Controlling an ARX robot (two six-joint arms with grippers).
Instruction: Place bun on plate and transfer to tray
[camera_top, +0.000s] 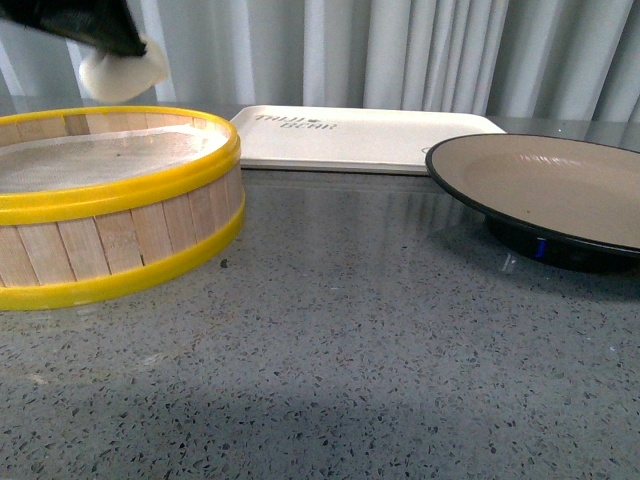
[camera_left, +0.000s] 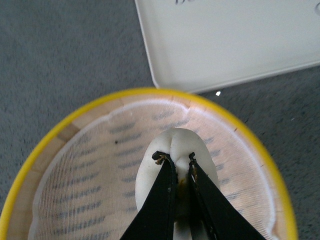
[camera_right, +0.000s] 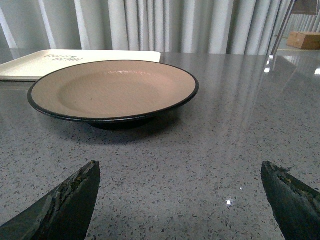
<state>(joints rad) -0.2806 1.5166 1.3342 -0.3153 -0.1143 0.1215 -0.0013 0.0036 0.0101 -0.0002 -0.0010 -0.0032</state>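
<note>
Aloft, bun (camera_top: 125, 72) clear of basket rim (camera_top: 130, 190)

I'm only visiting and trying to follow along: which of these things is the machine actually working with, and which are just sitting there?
In the job:
bun, pinched in the left claw
plate
tray

Just there:
wooden steamer basket
speckled grey table
curtain

From my front camera I see the steamer basket (camera_top: 120, 230) at left on the surface (camera_top: 350, 350), the plate (camera_top: 560, 180) at right, the tray (camera_top: 370, 140) behind between them, and the bun (camera_top: 125, 72) in my left tool (camera_left: 176, 159) above the basket.
</note>
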